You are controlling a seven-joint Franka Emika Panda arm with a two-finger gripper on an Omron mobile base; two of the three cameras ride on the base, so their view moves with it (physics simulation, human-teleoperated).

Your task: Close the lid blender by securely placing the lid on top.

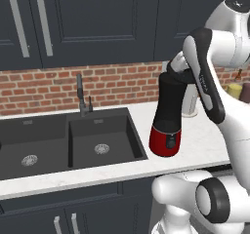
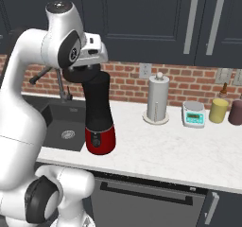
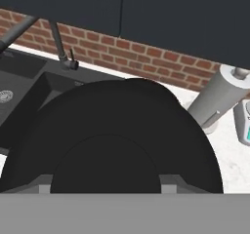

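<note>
The blender (image 1: 167,112) stands upright on the white counter (image 2: 189,157), just to the right of the dark double sink (image 1: 73,140) and close to the counter's front edge. Its tall black jar narrows down to a glossy red base with a small dark control panel facing the room. The robot's arm bends over it from above, and the hand (image 2: 81,72) sits right at the mouth of the jar. In the hand view a broad black disc, the lid (image 3: 117,130), lies directly under the fingers but does not yet cover the jar's top. The fingers are drawn together about the lid's raised centre; whether they press on it or merely touch I cannot tell, since the tips are mostly hidden. From the right base view the lid looks tilted, up and to the left of the jar's rim, not seated on it.

Behind the sink a dark faucet (image 1: 80,94) rises against the red brick wall. To the right of the blender, farther back on the counter, a white paper-towel roll (image 2: 157,98) stands upright on its holder. Just beside it sits a small white-and-teal kitchen scale (image 2: 194,113), and past that a yellow jar (image 2: 218,110) and a dark purple one (image 2: 235,111). Dark cabinets (image 2: 156,18) with long pale handles hang above.
</note>
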